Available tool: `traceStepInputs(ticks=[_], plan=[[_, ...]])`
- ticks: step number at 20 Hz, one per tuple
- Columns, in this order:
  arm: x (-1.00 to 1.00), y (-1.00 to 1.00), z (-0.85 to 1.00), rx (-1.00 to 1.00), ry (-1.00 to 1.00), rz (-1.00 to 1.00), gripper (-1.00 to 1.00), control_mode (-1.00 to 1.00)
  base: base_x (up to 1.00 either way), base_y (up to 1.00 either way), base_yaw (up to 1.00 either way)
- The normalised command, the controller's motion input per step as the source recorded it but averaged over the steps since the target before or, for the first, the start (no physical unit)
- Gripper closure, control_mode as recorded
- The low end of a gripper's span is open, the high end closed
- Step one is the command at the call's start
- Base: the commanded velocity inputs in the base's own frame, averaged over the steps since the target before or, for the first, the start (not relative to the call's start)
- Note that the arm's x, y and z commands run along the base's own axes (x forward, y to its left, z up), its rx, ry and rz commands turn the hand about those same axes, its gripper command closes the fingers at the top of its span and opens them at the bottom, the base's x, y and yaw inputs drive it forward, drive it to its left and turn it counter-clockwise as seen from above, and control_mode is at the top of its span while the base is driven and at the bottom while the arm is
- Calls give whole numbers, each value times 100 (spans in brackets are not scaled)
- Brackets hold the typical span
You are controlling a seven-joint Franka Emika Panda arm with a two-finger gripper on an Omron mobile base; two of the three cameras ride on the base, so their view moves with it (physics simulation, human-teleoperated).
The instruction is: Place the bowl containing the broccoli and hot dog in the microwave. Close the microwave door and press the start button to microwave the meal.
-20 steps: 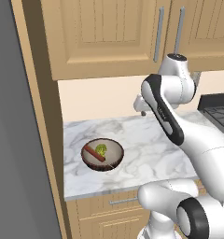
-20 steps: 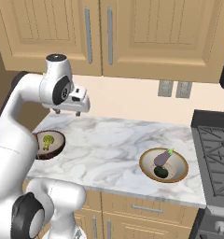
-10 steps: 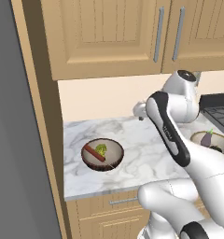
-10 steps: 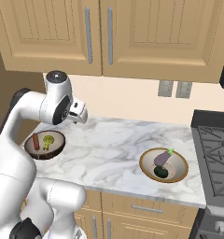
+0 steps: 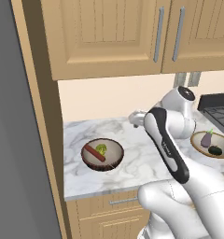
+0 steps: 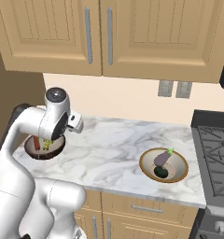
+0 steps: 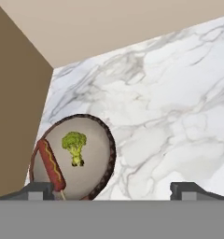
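Observation:
The dark-brown bowl (image 5: 102, 154) (image 6: 43, 147) (image 7: 75, 159) sits at the counter's left end, close to the tall side panel. Inside it lie the yellow-green broccoli (image 5: 101, 149) (image 7: 74, 146) and the reddish hot dog (image 5: 93, 152) (image 7: 51, 166). My gripper (image 5: 134, 119) (image 6: 77, 123) (image 7: 112, 190) hovers above the counter, behind and to the right of the bowl, and points down towards it. Its fingertips (image 7: 39, 189) stand wide apart, open, with nothing between them. In the right base view my arm covers part of the bowl. The microwave and its door are out of view.
A shallower tan bowl (image 5: 210, 144) (image 6: 164, 165) with an eggplant stands at the counter's right end, next to the stove (image 6: 216, 149). Wooden cabinets (image 6: 109, 37) hang overhead. A brown side panel (image 7: 16, 121) walls off the left. Bare marble counter (image 6: 114, 149) lies between the two bowls.
My arm has folded lower and the hand has come down towards the counter behind the bowl. The gripper stays open. Both bowls have kept their places.

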Motion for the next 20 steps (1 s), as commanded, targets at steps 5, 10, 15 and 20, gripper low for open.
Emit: traceStepInputs(ticks=[5,10,15,20], plan=[[3,32,-24,0,12,0,-100,-100,0,0,0],[0,17,-36,0,17,0,-100,-100,0,0,0],[0,9,-37,0,15,0,-100,-100,0,0,0],[0,13,-43,0,7,0,-100,-100,0,0,0]])
